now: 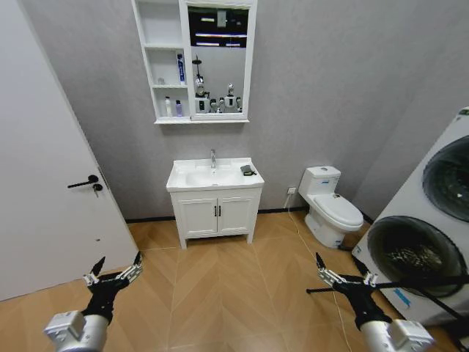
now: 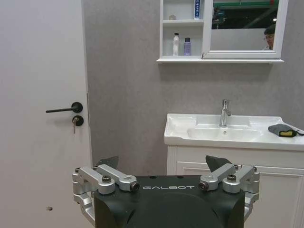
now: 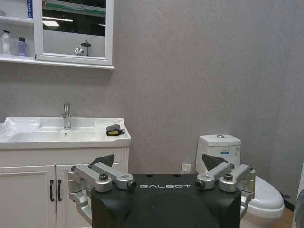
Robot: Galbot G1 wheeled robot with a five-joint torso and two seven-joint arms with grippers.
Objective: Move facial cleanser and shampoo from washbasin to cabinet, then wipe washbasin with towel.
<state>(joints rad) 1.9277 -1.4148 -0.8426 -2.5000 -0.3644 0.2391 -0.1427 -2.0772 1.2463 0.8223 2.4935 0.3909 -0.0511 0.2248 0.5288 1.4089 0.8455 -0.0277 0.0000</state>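
Both grippers hang low and spread wide, left gripper and right gripper grasping nothing, well short of the washbasin by the far wall. On its right rim lies the dark towel. Two small bottles already stand on the cabinet shelf above, so wiping looks next: close in, then take the towel.

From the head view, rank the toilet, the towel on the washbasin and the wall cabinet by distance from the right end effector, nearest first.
1. Toilet: against the wall, on the robot's right, closest to the right end effector.
2. Towel: on the washbasin, at its right end, farther back and leftward.
3. Cabinet: on the wall above the washbasin, highest and farthest.
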